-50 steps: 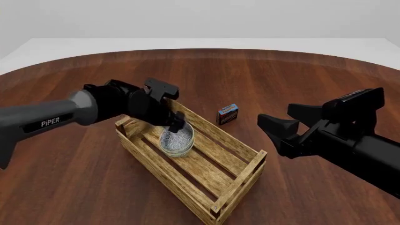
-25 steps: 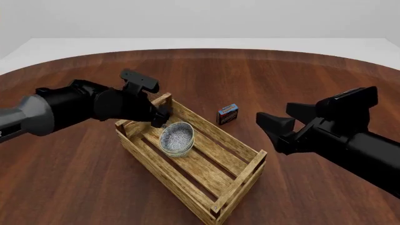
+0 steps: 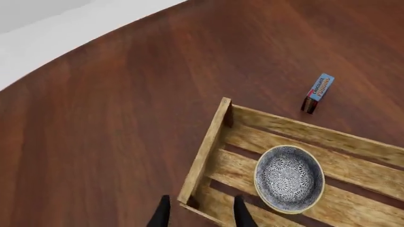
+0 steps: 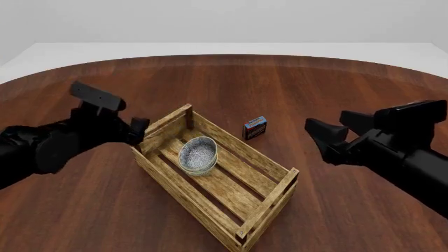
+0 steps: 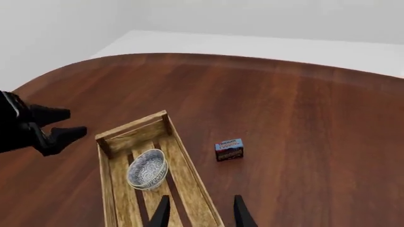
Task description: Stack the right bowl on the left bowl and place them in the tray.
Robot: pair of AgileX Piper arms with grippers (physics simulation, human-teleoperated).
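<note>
Light-wood planks make up the tray (image 4: pixel 263 207), which lies at an angle on the dark wooden table (image 4: pixel 315 89), one short end pointing toward the table's far left, the other toward its near edge. Inside it, close to the far-left end, sit the stacked bowls (image 4: pixel 198 155), patterned grey-white inside with a pale rim; the front view shows a second rim just under the top one, so one bowl nests in the other, resting on the slatted bottom between the long sides. A small dark box (image 4: pixel 255 127) with a blue top stands on the table just beyond the tray's right long side, apart from it. The left gripper (image 4: pixel 137 129) hovers just off the tray's far-left corner, holding nothing, its fingers spread with a clear gap between them in its wrist view. The right gripper (image 4: pixel 329 138) hangs above the table to the right of the tray, well apart from it and the box, its two fingers also spread and empty.
</note>
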